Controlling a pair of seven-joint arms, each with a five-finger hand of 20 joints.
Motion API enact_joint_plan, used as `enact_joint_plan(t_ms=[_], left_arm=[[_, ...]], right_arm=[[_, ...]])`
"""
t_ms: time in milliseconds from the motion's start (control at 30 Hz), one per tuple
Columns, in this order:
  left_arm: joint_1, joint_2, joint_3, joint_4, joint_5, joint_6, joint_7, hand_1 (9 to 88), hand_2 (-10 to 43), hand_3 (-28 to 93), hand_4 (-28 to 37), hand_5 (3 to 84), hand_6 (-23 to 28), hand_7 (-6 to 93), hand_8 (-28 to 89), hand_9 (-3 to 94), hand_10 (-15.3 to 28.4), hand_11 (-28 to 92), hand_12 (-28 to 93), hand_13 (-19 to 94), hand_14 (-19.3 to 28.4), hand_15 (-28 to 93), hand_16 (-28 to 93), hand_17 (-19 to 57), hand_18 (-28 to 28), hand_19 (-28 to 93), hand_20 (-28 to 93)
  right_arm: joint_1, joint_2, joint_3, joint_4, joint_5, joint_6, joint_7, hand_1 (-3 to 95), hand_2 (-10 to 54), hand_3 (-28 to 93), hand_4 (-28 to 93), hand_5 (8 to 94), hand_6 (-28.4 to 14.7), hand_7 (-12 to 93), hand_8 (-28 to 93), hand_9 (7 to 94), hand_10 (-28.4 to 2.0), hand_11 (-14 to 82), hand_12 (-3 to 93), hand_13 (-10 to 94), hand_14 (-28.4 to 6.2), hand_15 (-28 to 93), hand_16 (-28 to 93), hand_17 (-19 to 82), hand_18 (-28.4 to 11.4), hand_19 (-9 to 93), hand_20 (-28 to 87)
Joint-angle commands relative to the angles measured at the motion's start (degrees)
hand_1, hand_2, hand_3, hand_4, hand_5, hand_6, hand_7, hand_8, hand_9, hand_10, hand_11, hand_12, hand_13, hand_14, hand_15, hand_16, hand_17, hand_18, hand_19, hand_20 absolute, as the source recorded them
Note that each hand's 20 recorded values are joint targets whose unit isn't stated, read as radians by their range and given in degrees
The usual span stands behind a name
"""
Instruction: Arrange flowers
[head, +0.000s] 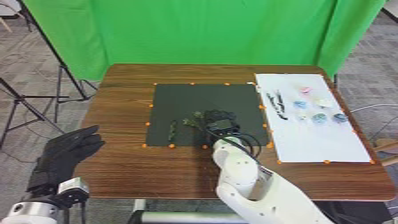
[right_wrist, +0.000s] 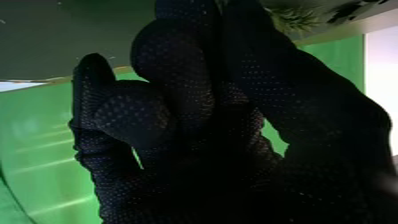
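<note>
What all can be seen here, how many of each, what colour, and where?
Table: one, brown, centre
Black sheet: one, mid-table
White sheet: one, table's right
Flower heads: about six, pink, blue and pale, on white sheet
Stems: a few, dark, left on white sheet
Greenery: at least two pieces, green, on black sheet
Dots: many, orange, round both sheets
Curtain: one, green, behind
Stands: black, count unclear, far left
Left hand: one, black, table's left edge
Right hand: one, black, over black sheet
Arms: two, white, front

The table (head: 120, 172) is grained wood, the green backdrop (head: 213, 30) creased cloth, the black glove (right_wrist: 311, 110) matt, dotted fabric.
</note>
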Motion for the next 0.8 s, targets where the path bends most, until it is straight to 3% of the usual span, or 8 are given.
enact_joint_plan(t_ms=[33,167,433,800], left_arm=[[0.4,-0.23,0.06,-0.05,0.25,-0.41,-0.35,30.3,6.2,80,-10.3,50.7,16.0,14.8,-8,42.3,23.0,41,11,31,28.4,63,-12,-6.9,22.7,62,17],[1.0,-0.11,-0.65,-0.41,0.27,0.02,-0.54,30.2,6.1,80,-10.1,50.7,16.0,14.9,-8,42.3,23.1,41,10,31,28.4,63,-12,-6.9,22.7,62,17],[0.7,0.02,-0.20,-0.30,0.35,-0.14,-0.84,30.3,6.2,80,-10.2,50.7,16.0,14.8,-8,42.3,23.0,41,10,31,28.4,63,-12,-6.9,22.7,62,17],[0.7,-0.31,-0.31,-0.32,0.63,-0.54,-1.36,30.2,6.2,80,-10.0,50.7,16.0,14.8,-8,42.3,23.0,41,10,31,28.4,63,-12,-6.9,22.7,62,17]], right_arm=[[-0.8,-0.3,-1.1,-1.1,-0.1,-0.9,-0.4,49.3,-9.5,78,-26,88.9,-3.4,20,14,83.1,-14.9,50.9,27.6,73,-14.7,76,26,27,-28.4,88,17],[-0.7,0.0,-2.2,-1.8,0.3,-0.3,0.1,48.4,-9.5,78,-26,89.3,-3.6,20,13,83.1,-15.0,51.2,26.9,73,-15.1,76,26,27,-28.4,88,17],[-0.3,-0.2,-2.2,-1.4,0.2,0.8,0.8,41.1,-7.9,78,-24,88.7,-3.4,20,10,82.4,-15.5,51.5,26.4,72,-15.6,76,27,26,-28.4,87,16],[-0.1,-0.1,-1.9,-0.4,-1.7,0.7,2.0,35.0,-5.0,78,-23,87.5,-3.9,23,-9,79.6,-17.0,52.9,26.3,70,-17.2,77,27,25,-28.4,85,16]])
